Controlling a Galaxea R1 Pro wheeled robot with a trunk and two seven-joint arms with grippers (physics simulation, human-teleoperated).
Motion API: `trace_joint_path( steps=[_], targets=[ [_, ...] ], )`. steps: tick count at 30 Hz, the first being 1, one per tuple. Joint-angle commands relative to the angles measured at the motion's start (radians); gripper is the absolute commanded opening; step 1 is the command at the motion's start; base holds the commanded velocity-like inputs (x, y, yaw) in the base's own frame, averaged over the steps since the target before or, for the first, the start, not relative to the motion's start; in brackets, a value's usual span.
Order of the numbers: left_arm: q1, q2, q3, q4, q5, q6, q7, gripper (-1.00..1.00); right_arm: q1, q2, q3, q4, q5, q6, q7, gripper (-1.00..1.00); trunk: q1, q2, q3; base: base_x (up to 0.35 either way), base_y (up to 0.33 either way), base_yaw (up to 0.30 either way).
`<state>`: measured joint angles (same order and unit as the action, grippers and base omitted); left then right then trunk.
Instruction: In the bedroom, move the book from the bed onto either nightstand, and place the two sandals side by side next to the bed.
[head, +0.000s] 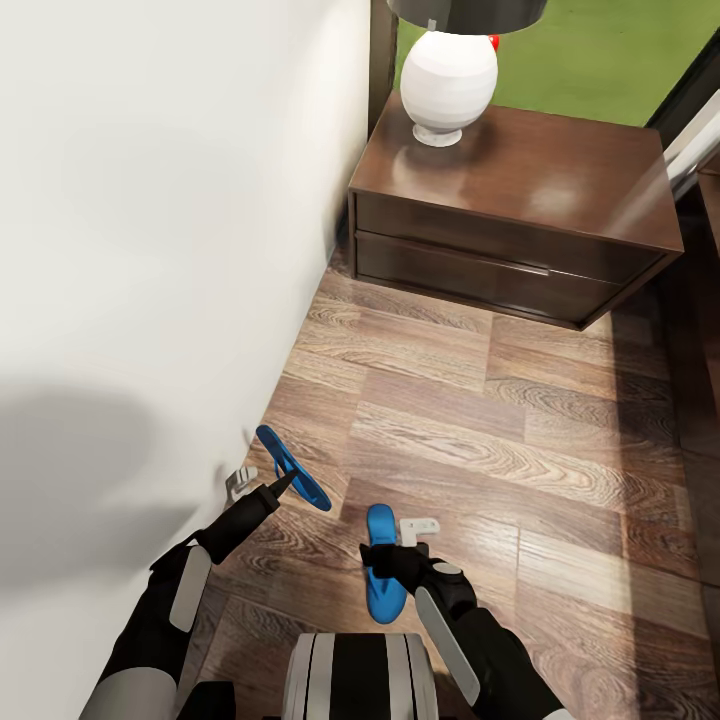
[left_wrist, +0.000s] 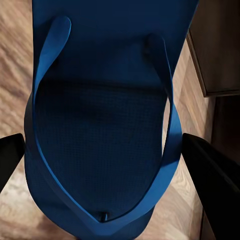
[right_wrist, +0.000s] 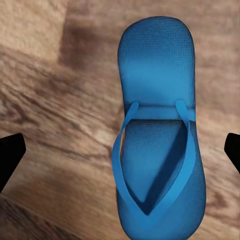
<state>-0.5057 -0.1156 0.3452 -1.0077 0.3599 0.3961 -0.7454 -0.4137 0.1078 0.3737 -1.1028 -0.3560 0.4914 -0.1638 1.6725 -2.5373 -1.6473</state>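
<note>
The left gripper (head: 283, 484) pinches one bright-blue sandal (head: 292, 467) across its middle and holds it tilted on edge, apparently just above the wood-plank floor (head: 520, 440), close to the white wall (head: 150, 250) on the left. In the left wrist view that sandal (left_wrist: 105, 135) sits between the two dark fingers (left_wrist: 210, 170), strap side facing the camera and straps looping toward the toe post. The right gripper (head: 400, 560) hovers over the second sandal (head: 382, 570), which lies flat on the floor just right of the first, strap side up. In the right wrist view this second sandal (right_wrist: 159, 135) rests on the planks with the black fingertips (right_wrist: 10, 155) spread wide at either edge of the frame, well clear of it. The two sandals are near one another but not parallel: the held one angles toward the wall, the flat one points toward the far end of the room. Two small white shapes show, one by the left gripper at the wall (head: 240, 482) and one just right of the flat sandal (head: 420, 526); what they are cannot be told. Farther off, a dark-brown nightstand (head: 520, 225) with two drawers stands against the far wall, well apart from both sandals. A white round-bodied lamp (head: 448, 80) with a dark shade stands on its top. Green grass shows through the window (head: 600, 50) behind it. A strip of dark wood shows at the far right edge.
</note>
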Motion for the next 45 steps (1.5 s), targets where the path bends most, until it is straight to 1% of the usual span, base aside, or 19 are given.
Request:
trace_joint_path(
  steps=[1, 15, 26, 28, 30, 32, 34, 36, 40, 45],
  targets=[
    [-0.001, -0.001, 0.003, 0.0, 0.005, 0.009, -0.003, -1.0, 0.0, 0.0, 0.002, -0.001, -0.011, 0.003, -0.009, 1.0, 0.0, 0.0, -0.001, 0.0, 0.0, 0.0],
    [-0.001, -0.001, 0.003, 0.0, 0.006, 0.009, -0.003, -1.0, 0.0, 0.0, 0.002, -0.002, -0.011, 0.003, -0.01, 1.0, 0.0, 0.0, -0.001, 0.0, 0.0, 0.0],
    [-0.001, -0.001, 0.002, -0.001, 0.005, 0.014, -0.004, -1.0, 0.0, 0.0, 0.002, -0.008, -0.011, 0.004, -0.009, 1.0, 0.005, -0.003, -0.043, 0.0, 0.0, 0.0],
    [-0.001, -0.001, 0.003, -0.001, 0.005, 0.014, -0.011, -1.0, 0.0, 0.0, 0.002, -0.029, -0.011, 0.006, -0.004, 1.0, 0.005, -0.003, -0.043, 0.0, 0.0, 0.0],
    [-0.001, -0.001, 0.003, -0.001, 0.005, 0.014, -0.027, -1.0, 0.0, -0.005, 0.002, -0.063, -0.011, 0.008, 0.027, 1.0, 0.005, -0.003, -0.043, 0.0, 0.0, 0.0],
    [-0.001, -0.001, 0.003, 0.0, 0.005, 0.014, -0.039, -1.0, 0.0, -0.024, 0.0, -0.086, -0.012, 0.014, 0.118, 1.0, 0.005, -0.003, -0.043, 0.0, 0.0, 0.0],
    [-0.001, -0.001, 0.003, 0.0, 0.005, 0.014, -0.044, -1.0, 0.0, -0.05, -0.001, -0.096, -0.012, 0.017, 0.206, 1.0, 0.005, -0.003, -0.043, 0.0, 0.0, 0.0],
    [-0.001, -0.001, 0.003, 0.0, 0.005, 0.014, -0.046, -1.0, 0.0, -0.066, -0.002, -0.101, -0.012, 0.019, 0.261, 1.0, 0.005, -0.003, -0.043, 0.0, 0.0, 0.0],
    [-0.001, -0.001, 0.003, 0.0, 0.005, 0.014, -0.047, -1.0, 0.0, -0.072, -0.002, -0.1, -0.012, 0.019, 0.283, 1.0, 0.005, -0.003, -0.043, 0.0, 0.0, 0.0],
    [-0.001, -0.001, 0.003, 0.0, 0.005, 0.015, -0.048, -1.0, 0.0, -0.069, -0.001, -0.098, -0.012, 0.019, 0.286, 1.0, 0.005, -0.003, -0.043, 0.0, 0.0, 0.0]
  ],
)
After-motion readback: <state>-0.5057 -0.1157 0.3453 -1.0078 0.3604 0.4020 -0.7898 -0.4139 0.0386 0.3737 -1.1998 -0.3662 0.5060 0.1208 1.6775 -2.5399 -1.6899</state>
